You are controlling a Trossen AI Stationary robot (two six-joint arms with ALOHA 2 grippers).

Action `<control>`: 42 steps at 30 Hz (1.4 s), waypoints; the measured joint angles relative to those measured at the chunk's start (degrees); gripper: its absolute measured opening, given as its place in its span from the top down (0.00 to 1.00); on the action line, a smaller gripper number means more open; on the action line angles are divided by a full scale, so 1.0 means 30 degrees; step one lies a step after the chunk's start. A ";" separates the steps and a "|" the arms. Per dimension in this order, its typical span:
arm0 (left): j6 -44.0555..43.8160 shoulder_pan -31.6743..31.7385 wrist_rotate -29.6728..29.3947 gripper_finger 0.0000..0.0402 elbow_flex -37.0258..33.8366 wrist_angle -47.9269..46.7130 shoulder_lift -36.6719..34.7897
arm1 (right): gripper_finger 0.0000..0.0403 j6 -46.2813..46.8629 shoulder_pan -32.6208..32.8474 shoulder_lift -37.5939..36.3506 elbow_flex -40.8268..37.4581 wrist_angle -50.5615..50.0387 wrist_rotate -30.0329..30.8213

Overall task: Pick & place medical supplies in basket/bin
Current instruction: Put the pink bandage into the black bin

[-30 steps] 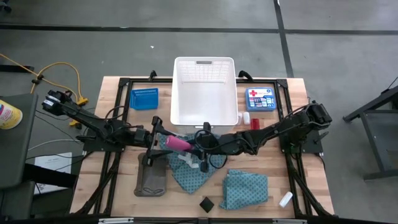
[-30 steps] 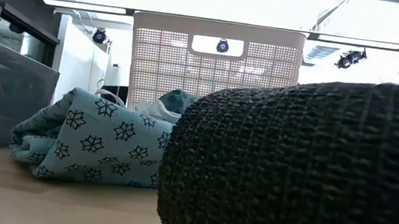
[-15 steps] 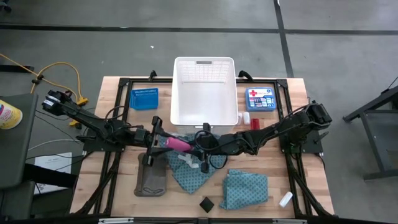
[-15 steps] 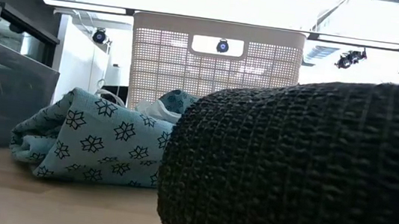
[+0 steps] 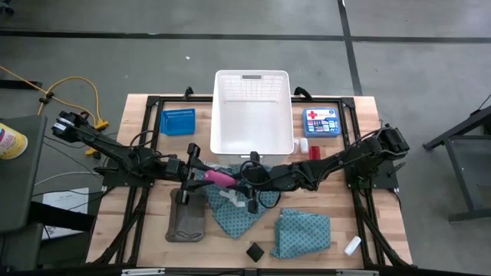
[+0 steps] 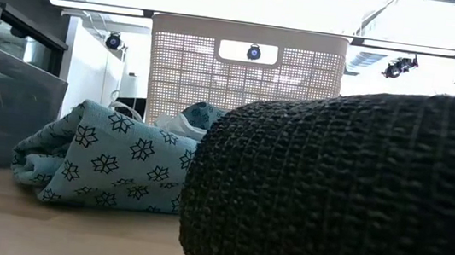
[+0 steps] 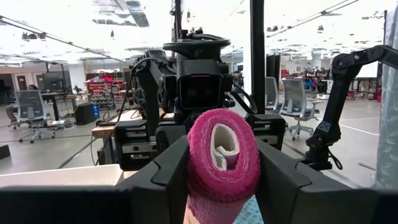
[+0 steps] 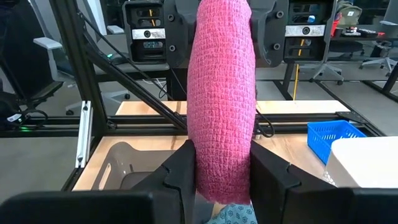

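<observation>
**Currently: a pink roll gripped from both ends above the table**

Seen from above, a pink cylinder (image 5: 219,178) is held in the air between the two arms, just in front of the large white basket (image 5: 252,146) and above one teal dotted cloth (image 5: 236,215). The left gripper (image 5: 198,174) is reached in from the left, and in its wrist view its dark fingers (image 7: 175,169) are pressed against both sides of the roll (image 7: 222,163), whose open end faces the camera. The right gripper (image 5: 240,184) is reached in from the right; its fingers (image 8: 178,167) are likewise closed narrowly around the roll (image 8: 221,93), which stands upright between them.

A second teal cloth (image 5: 304,232) is laid near the front right, with a black block (image 5: 255,251) just beside it and a small white tube (image 5: 352,245) farther right. A grey tray (image 5: 186,221) is set at the front left, and a small blue basket (image 5: 177,121) at the back left. A blue first-aid box (image 5: 321,121) is placed right of the white basket.

At table height, a dark woven surface (image 6: 349,193), possibly the black block seen very close, fills the lower right of the frame.
</observation>
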 joint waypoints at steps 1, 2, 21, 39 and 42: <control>0.0000 0.0000 0.0004 0.66 0.0000 0.0000 0.0000 | 0.74 0.0003 0.0000 0.0000 0.0000 0.0000 -0.0053; 0.0000 0.0000 0.0012 0.66 0.0000 0.0000 0.0000 | 0.74 0.0003 0.0000 0.0000 -0.0004 0.0000 -0.0060; 0.0000 0.0000 0.0020 0.66 0.0000 -0.0006 0.0000 | 0.54 0.0079 0.0000 0.0000 0.0000 -0.0010 -0.0202; 0.0000 -0.0095 -0.0039 0.66 0.0000 0.0007 0.0000 | 0.55 0.3362 0.0967 0.0007 -0.0005 -0.4050 -0.1259; -0.0091 -0.0109 -0.0036 0.66 0.0000 -0.0007 0.0000 | 0.55 0.4032 0.1413 0.0007 0.0000 -0.4713 -0.1244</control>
